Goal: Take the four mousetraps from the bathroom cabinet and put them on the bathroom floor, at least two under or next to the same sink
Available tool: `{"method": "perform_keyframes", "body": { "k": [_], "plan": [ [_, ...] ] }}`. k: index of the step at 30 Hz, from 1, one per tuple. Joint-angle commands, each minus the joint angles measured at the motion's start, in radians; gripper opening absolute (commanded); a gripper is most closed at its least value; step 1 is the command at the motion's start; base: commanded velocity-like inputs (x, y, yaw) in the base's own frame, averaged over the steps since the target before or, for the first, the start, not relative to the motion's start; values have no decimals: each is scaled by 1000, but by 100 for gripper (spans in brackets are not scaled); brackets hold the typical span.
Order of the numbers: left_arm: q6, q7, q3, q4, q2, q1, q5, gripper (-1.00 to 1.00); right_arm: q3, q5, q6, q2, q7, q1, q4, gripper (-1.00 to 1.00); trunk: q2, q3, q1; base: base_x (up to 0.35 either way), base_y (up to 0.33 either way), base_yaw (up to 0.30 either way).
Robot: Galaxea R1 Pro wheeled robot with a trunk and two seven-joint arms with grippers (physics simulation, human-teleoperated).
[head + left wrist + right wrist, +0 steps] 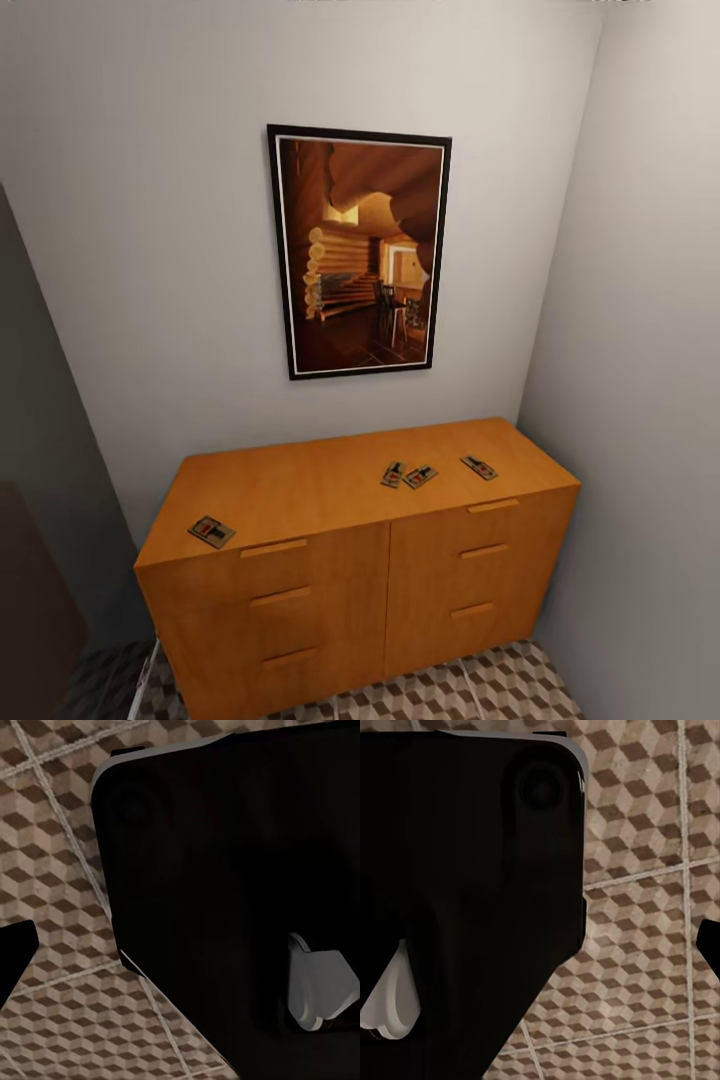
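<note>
All four mousetraps lie on the flat top of the cabinet (360,560): reading left to right, the lone mousetrap (211,531) sits at the front left corner, long axis slanting along the front edge, then the pair of mousetraps (407,475) touching or nearly so right of the top's middle, then the far-right mousetrap (479,467) toward the right end. I judge the left arm nearer the corner trap and the right arm nearer the other three. Both wrist views look down past dark robot bodywork to the bathroom floor (52,870), and I cannot tell whether either pincer is wide or narrow.
</note>
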Motion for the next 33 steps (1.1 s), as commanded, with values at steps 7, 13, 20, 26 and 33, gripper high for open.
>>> {"method": "perform_keyframes", "body": {
  "k": [7, 13, 20, 26, 33],
  "plan": [
    [3, 1, 0, -2, 0, 0, -11, 100, 0, 0, -4, 0, 0, -1, 0, 100, 48, 21, -27, 0, 0, 0],
    [2, 1, 0, -2, 0, 0, -10, 100, 0, 0, -4, -1, 0, 0, 0, 100, 90, 39, -50, 0, 0, 0],
    [-1, 2, 0, -2, 0, 0, -10, 100, 0, 1, -4, -1, 0, 0, 0, 100, 97, 42, -54, 0, 0, 0],
    [-1, 1, 0, -2, 0, 0, -10, 100, 0, 2, -4, -1, 0, 0, 0, 100, 97, 42, -54, 0, 0, 0],
    [-2, 1, 0, -2, 0, 0, -10, 100, 0, 2, -5, -1, 0, 0, 0, 100, 97, 42, -54, 0, 0, 0]
  ]
}}
